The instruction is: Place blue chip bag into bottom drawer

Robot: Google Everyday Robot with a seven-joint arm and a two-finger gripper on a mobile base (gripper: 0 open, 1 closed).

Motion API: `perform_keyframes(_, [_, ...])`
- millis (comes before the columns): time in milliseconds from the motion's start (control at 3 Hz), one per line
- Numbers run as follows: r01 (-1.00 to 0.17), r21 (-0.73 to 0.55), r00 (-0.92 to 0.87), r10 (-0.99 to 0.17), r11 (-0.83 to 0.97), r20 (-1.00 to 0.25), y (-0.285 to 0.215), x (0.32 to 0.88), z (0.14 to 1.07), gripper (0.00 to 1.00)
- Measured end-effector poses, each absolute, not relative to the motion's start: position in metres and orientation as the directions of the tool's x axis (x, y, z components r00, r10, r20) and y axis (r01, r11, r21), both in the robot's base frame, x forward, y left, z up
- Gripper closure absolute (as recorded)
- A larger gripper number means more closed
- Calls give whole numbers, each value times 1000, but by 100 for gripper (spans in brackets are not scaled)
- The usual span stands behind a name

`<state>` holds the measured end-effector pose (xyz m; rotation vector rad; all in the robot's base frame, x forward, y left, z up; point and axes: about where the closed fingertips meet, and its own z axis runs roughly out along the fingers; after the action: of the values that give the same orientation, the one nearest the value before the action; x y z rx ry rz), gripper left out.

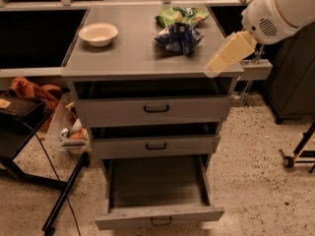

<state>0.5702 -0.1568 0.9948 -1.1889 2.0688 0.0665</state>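
- Standing on cabinet top (pixel 133 58): 1 white bowl (pixel 98 33) at left; 1 green chip bag (pixel 181 16) at rear, touching 1 blue chip bag (pixel 178 37) just in front of it.
- Drawers: 3. Top drawer (pixel 156 109) and mid drawer (pixel 155 145) slightly ajar; bottom drawer (pixel 157 214) pulled well out.
- Floor, left side: black stand (pixel 19 117), orange bag (pixel 29 90), bin w/ clutter (pixel 74 132).
- Gripper (pixel 229 54) hangs over cabinet's right front corner, angled down-left; spread or pressed together, can't tell.
- Blue chip bag lies apart from gripper, to its left as viewed and further back, not held.
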Motion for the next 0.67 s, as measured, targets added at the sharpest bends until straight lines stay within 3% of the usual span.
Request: perform_keyframes(667, [-761, -277, -317, -708, 587, -630, -158, 572, 993, 0])
